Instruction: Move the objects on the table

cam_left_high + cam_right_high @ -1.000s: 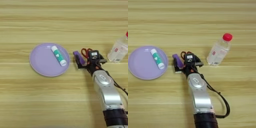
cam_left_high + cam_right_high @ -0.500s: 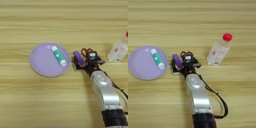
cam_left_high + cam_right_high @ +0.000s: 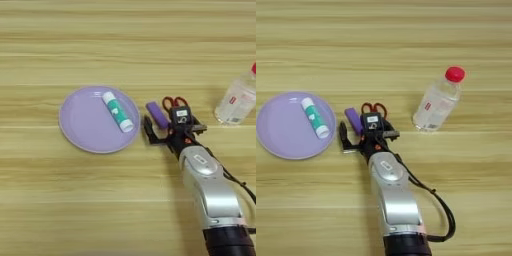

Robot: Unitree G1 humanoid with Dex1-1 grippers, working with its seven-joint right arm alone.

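Observation:
A round lavender plate (image 3: 85, 122) lies left of centre, and a white-and-green glue stick (image 3: 117, 111) rests on its right part. Just right of the plate a small purple block (image 3: 157, 115) lies on the table (image 3: 125, 50). The red handles of the scissors (image 3: 175, 102) show beyond it; their blades are hidden under the gripper. My right gripper (image 3: 174, 125) is open at the near side of the block and scissors. Its left finger (image 3: 147, 129) stands between the plate's rim and the block. The right finger (image 3: 200, 127) points right.
A clear plastic bottle with a red cap (image 3: 438, 100) lies on its side to the right of the gripper. My silver forearm (image 3: 212, 195) runs from the bottom edge up to the gripper, with a black cable (image 3: 441, 205) looping on its right.
The gripper has shifted a little to the left, toward the plate's rim. The plate, glue stick, block, scissors and bottle lie where they were.

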